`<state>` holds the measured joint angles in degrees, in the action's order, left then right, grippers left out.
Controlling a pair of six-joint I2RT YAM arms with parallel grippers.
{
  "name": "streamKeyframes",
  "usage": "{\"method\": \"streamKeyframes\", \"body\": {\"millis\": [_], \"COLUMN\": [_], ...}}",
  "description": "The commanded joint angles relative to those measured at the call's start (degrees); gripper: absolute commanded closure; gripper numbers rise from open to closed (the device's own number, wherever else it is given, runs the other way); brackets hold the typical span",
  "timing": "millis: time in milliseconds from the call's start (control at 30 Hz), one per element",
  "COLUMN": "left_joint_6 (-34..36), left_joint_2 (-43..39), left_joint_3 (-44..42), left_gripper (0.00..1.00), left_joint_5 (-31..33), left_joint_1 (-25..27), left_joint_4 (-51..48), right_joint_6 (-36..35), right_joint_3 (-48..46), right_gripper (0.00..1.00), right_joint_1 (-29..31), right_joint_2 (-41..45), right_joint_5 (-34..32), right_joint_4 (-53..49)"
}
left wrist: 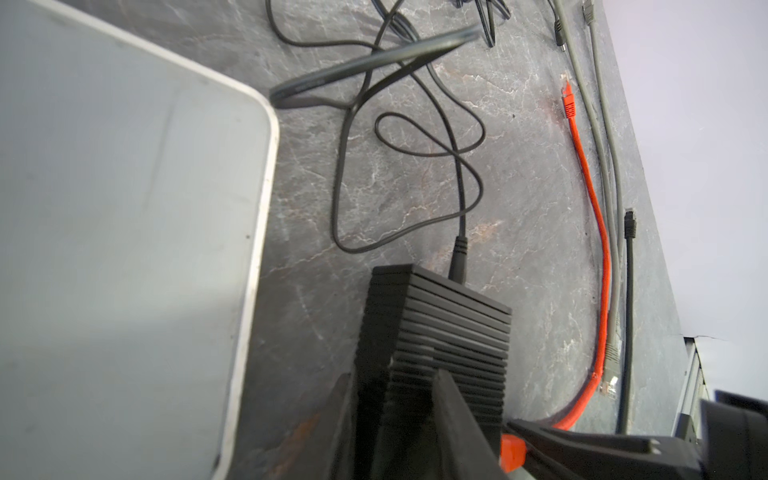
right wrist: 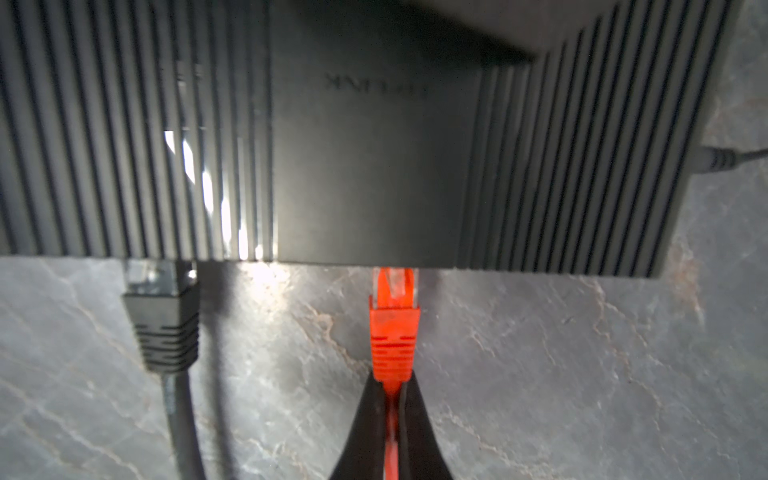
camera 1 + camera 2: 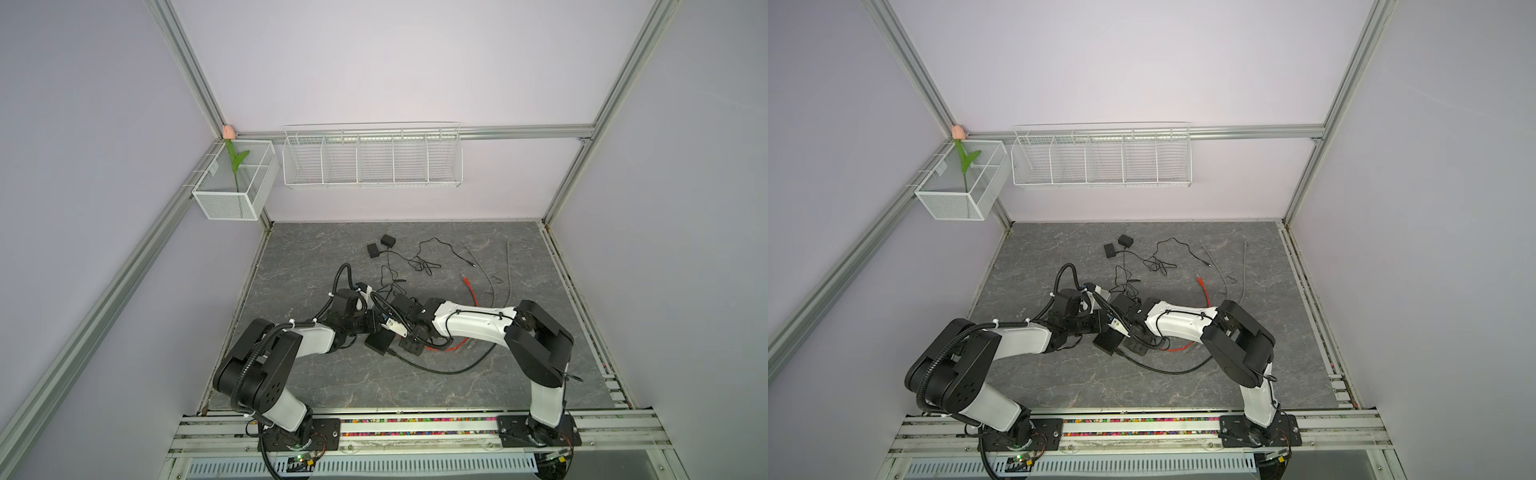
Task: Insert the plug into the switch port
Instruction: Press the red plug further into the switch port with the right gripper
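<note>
The black ribbed switch (image 2: 374, 166) lies on the grey stone-look table and shows in both top views (image 3: 379, 341) (image 3: 1106, 341). My left gripper (image 1: 401, 415) is shut on the switch (image 1: 449, 316), one finger on each side of its ribbed body. My right gripper (image 2: 392, 386) is shut on the orange cable just behind the orange plug (image 2: 392, 328). The plug's clear tip meets the switch's front edge at a port; how deep it sits I cannot tell. In the left wrist view the plug (image 1: 512, 453) shows beside the switch, between my right gripper's fingers (image 1: 582, 446).
A black plug (image 2: 164, 316) sits in another port further along the same edge. A thin black power lead (image 1: 459, 257) enters the switch's far side. The orange cable's other end (image 1: 568, 99), grey cables (image 3: 490, 274) and two black adapters (image 3: 380, 247) lie behind.
</note>
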<state>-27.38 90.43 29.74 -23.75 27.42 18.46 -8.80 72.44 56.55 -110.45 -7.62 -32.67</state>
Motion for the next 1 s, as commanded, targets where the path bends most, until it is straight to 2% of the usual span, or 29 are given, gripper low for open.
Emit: {"method": "streamKeyframes", "body": {"millis": [0,967], "left_joint_6": [-1.14,-6.93], "left_joint_2": [2.26,4.75], "left_joint_3": [-2.79,-7.90], "left_gripper": [0.71,0.71], "left_joint_5": [-8.95,-8.04], "left_joint_1": [4.31,9.13], "left_joint_4": [-5.50,4.77], "right_joint_6": [0.70,8.33], "right_joint_3": [3.82,6.70], "right_gripper": [0.94,0.93], "right_joint_1": [0.00,-0.39], "right_joint_2": [-1.93,-6.33], "right_joint_5": [3.22,6.09], "right_joint_4": [20.33,28.72]}}
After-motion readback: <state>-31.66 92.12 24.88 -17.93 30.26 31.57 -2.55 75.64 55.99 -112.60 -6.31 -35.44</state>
